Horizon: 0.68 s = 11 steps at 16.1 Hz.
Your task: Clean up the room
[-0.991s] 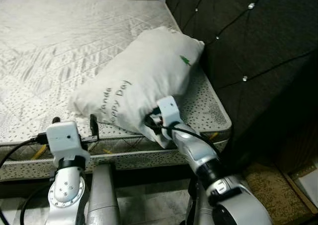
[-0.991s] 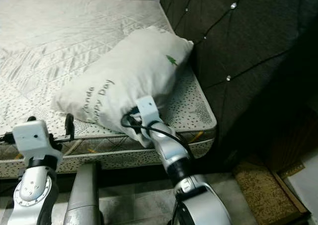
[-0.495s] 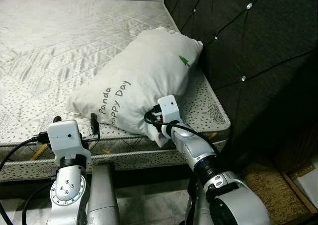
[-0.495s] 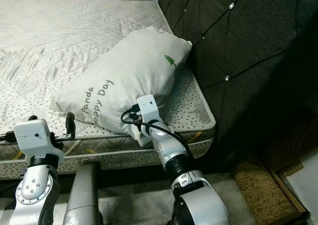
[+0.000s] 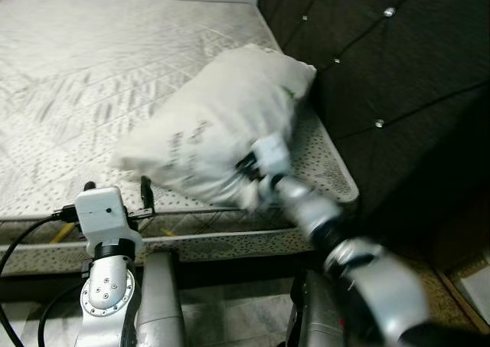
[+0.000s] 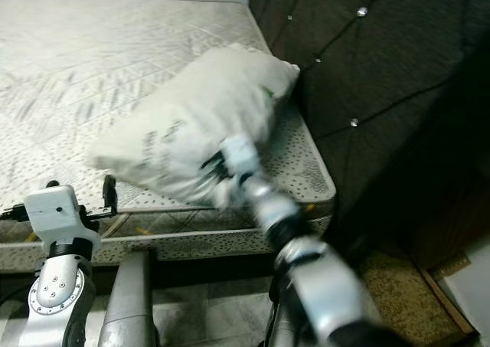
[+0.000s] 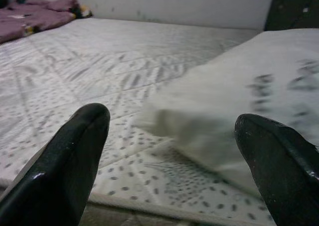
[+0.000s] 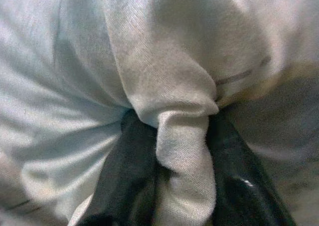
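Observation:
A white pillow (image 5: 214,125) with dark lettering lies on the mattress (image 5: 92,71) near the dark tufted headboard (image 5: 383,63). My right gripper (image 5: 249,171) is shut on the pillow's near corner; in the right wrist view a fold of white fabric (image 8: 182,151) is pinched between the two black fingers (image 8: 124,171). My left gripper (image 5: 115,198) hovers at the mattress's front edge, left of the pillow, open with nothing between its fingers (image 7: 65,161). The pillow's other corner (image 7: 164,121) lies just ahead of it.
A crumpled purple cloth (image 7: 35,16) lies at the mattress's far end by a white wall. The headboard stands close on the right. Below the bed edge is tiled floor (image 5: 230,316), with a brown mat (image 6: 398,286) at lower right.
My right arm has swung, blurred, pulling the gripped pillow corner; the pillow's left end has shifted slightly toward the headboard. The left arm stays put.

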### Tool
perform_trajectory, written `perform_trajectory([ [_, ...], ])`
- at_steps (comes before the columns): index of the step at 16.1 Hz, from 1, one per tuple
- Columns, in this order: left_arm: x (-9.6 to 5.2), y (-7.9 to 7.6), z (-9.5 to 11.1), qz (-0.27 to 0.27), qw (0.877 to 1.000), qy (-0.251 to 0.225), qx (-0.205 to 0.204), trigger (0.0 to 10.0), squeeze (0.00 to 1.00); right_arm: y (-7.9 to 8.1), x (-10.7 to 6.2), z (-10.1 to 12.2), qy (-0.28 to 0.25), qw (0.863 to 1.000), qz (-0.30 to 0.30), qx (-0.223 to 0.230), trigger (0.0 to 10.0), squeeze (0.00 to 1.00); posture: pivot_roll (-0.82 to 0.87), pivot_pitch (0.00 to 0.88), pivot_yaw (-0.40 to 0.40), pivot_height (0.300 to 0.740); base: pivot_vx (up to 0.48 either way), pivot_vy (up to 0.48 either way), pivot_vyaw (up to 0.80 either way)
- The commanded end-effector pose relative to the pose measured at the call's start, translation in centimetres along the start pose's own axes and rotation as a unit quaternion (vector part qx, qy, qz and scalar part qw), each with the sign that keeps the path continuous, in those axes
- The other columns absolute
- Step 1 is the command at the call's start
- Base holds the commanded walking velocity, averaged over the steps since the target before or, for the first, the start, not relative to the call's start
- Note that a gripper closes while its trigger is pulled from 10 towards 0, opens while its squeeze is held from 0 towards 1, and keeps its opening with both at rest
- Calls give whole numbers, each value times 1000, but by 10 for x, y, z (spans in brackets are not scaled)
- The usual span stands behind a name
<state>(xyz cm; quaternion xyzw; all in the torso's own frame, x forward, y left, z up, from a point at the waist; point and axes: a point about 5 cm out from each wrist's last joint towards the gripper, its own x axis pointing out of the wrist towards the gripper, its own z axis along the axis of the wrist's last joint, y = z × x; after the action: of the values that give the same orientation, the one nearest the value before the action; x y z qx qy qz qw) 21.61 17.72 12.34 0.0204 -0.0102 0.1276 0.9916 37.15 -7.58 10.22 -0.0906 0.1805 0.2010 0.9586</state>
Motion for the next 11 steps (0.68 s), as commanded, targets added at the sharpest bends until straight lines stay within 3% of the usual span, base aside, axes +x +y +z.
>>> perform_trajectory([
  [1, 6, -2, 2, -3, 1000, -9, -4, 10000, 0, -49, -8, 36, -54, 996, -71, -12, 0, 0, 66, 0, -113, 515, 0, 0, 0],
  [7, 24, -4, 4, 1, 999, -31, -6, 10000, 0, -123, -42, 114, -146, 972, -177, -55, 0, 0, 69, 0, -109, 515, 0, 0, 0],
  [9, 32, -4, 6, 0, 999, -39, -4, 10000, 0, -138, -52, 122, -165, 964, -199, -60, 0, 0, 70, 0, -98, 515, 0, 0, 0],
  [11, 36, -3, 6, -3, 999, -43, -3, 10000, 0, -146, -56, 113, -170, 964, -198, -51, 0, 0, 61, 0, -91, 515, 0, 0, 0],
])
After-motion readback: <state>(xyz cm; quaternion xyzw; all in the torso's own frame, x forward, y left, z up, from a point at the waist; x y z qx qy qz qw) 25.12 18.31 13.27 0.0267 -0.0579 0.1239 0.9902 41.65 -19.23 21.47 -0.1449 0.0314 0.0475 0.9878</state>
